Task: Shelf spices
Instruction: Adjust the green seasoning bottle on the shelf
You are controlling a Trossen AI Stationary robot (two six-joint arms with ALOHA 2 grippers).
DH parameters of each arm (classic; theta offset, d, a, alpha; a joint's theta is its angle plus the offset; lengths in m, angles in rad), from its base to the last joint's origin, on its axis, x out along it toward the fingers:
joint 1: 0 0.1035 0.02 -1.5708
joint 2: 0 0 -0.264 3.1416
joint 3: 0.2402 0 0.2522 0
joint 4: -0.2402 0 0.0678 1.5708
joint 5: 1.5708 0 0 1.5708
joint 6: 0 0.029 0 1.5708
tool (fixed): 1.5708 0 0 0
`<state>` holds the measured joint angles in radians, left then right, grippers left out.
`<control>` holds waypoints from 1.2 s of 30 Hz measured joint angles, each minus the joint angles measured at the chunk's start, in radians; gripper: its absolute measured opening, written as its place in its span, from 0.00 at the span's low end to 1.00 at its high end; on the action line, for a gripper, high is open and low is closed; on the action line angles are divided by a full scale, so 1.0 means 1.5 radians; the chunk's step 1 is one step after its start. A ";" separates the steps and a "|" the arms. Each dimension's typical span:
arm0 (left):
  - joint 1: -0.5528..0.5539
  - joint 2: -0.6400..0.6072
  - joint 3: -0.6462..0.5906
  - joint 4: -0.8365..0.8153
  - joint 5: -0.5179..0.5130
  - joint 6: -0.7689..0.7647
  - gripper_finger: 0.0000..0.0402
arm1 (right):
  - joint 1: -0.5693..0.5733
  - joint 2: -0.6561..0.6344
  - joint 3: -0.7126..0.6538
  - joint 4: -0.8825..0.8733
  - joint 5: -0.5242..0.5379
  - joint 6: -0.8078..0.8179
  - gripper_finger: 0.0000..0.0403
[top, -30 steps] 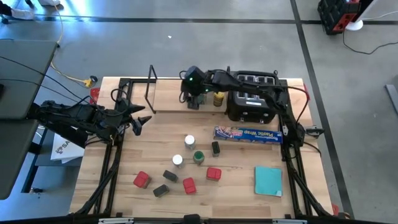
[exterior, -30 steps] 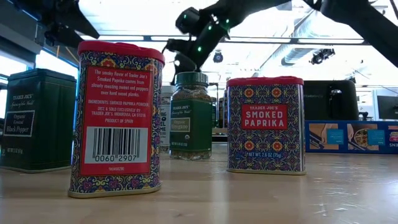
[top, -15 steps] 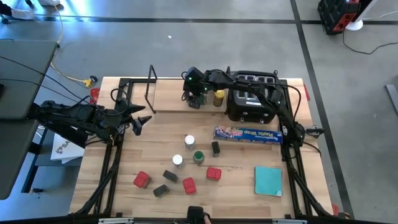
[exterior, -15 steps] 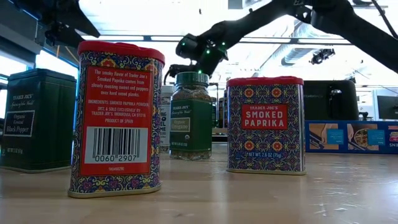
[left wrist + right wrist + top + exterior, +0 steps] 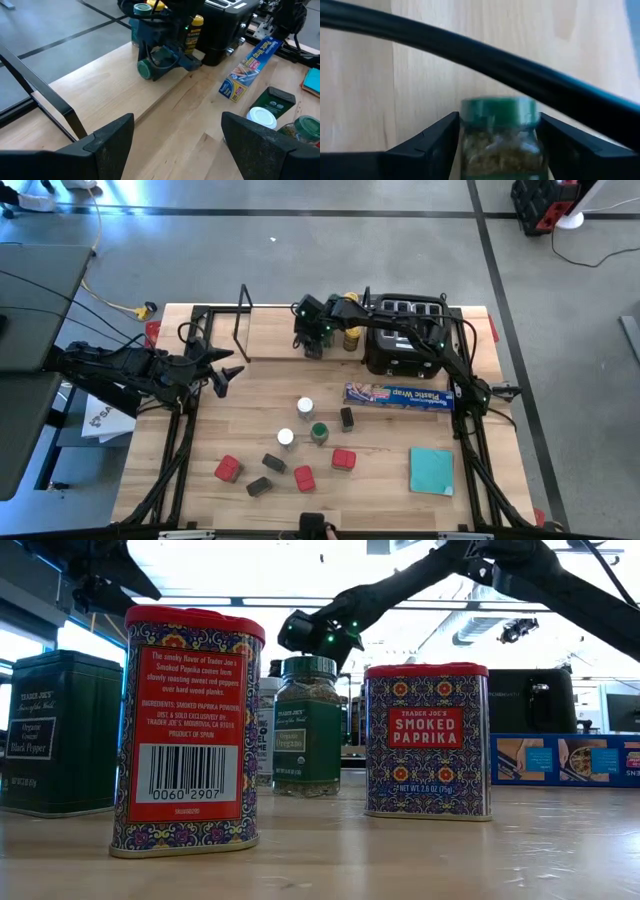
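My right gripper [image 5: 312, 340] reaches over the light-wood shelf [image 5: 275, 335] at the table's far side, shut on a green-lidded spice jar [image 5: 500, 150]. A yellow-lidded jar [image 5: 350, 335] stands on the shelf beside it. More spices stand on the table's near middle: white-lidded jars [image 5: 305, 408], a green-lidded jar [image 5: 319, 432], red tins [image 5: 343, 459] and dark tins [image 5: 274, 464]. My left gripper [image 5: 228, 375] waits open at the table's left edge. My right gripper pinches the jar's glass body [image 5: 470, 150] between its two fingers, on opposite sides just below the green lid [image 5: 500, 111]. The fingers slant down from the table's right. The jar is tilted, its lid [image 5: 145, 69] pointing away from the wrist, low over the plank; whether it touches, I cannot tell.
A black toaster [image 5: 405, 340] stands right of the shelf, a blue plastic-wrap box [image 5: 398, 394] lies in front of it, and a teal square [image 5: 431, 470] lies at the near right. The shelf's black wire upright [image 5: 243, 325] rises at its left end.
My right gripper has sunk toward the shelf plank with the green-lidded jar between its fingers.
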<state>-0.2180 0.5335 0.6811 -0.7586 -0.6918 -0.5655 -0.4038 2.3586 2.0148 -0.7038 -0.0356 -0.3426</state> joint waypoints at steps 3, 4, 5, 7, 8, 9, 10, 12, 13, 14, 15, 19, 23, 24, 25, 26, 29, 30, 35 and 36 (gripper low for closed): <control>0.000 0.000 0.000 0.000 0.000 0.001 0.74 | 0.003 0.000 0.000 0.019 0.000 -0.002 0.55; 0.000 0.000 0.000 -0.001 0.001 0.000 0.74 | 0.004 0.000 0.000 0.025 0.000 -0.004 0.52; 0.000 0.000 0.000 -0.001 0.001 0.000 0.74 | 0.005 -0.001 0.000 0.032 -0.001 -0.006 0.49; 0.000 0.000 0.000 0.000 0.001 0.001 0.74 | 0.008 -0.004 0.000 0.047 -0.001 -0.011 0.48; 0.000 0.000 0.000 0.000 0.001 0.001 0.74 | 0.008 -0.007 0.000 0.051 -0.001 -0.011 0.48; 0.000 0.000 0.000 -0.001 0.002 0.001 0.74 | 0.010 -0.009 0.000 0.060 0.000 -0.011 0.48; 0.000 0.000 0.000 0.000 0.003 0.001 0.74 | 0.012 -0.013 0.000 0.069 0.000 -0.012 0.48; 0.000 0.000 0.000 -0.001 0.003 0.001 0.74 | 0.017 -0.024 0.000 0.088 0.000 -0.016 0.48; 0.000 0.000 0.000 0.000 0.002 0.001 0.74 | 0.019 -0.032 0.000 0.097 0.001 -0.017 0.48; 0.000 0.000 0.000 -0.001 0.001 0.003 0.74 | 0.022 -0.043 0.000 0.109 0.000 -0.022 0.48; 0.000 0.000 0.000 0.000 0.001 0.010 0.74 | 0.025 -0.056 0.000 0.122 -0.002 -0.022 0.48; 0.000 0.000 0.000 0.001 -0.001 0.024 0.74 | 0.040 -0.116 0.000 0.156 -0.074 -0.021 0.48; -0.015 0.000 0.000 0.002 -0.003 0.028 0.74 | 0.064 -0.166 0.000 0.152 -0.148 -0.011 0.48; -0.023 0.001 0.000 0.003 -0.009 0.032 0.74 | 0.072 -0.175 0.000 0.151 -0.152 -0.013 0.48; -0.032 0.003 0.000 0.006 -0.017 0.038 0.74 | 0.081 -0.183 0.000 0.143 -0.152 -0.016 0.48; -0.042 0.006 0.000 0.011 -0.027 0.045 0.74 | 0.091 -0.187 0.000 0.138 -0.154 -0.017 0.48; -0.081 0.010 0.000 0.020 -0.049 0.054 0.74 | 0.120 -0.193 0.000 0.117 -0.162 -0.016 0.48; -0.095 0.009 0.000 0.020 -0.058 0.054 0.74 | 0.130 -0.193 0.000 0.109 -0.161 -0.017 0.48; -0.169 0.013 -0.018 0.030 -0.113 0.040 0.74 | 0.161 -0.201 0.000 0.032 -0.145 0.005 0.48; -0.183 0.012 -0.028 0.036 -0.122 0.036 0.74 | 0.167 -0.204 0.000 0.009 -0.142 0.008 0.48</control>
<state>-0.4921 0.5514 0.6387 -0.7051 -0.8752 -0.5116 -0.1537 2.0520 2.0144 -0.6906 -0.2482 -0.3301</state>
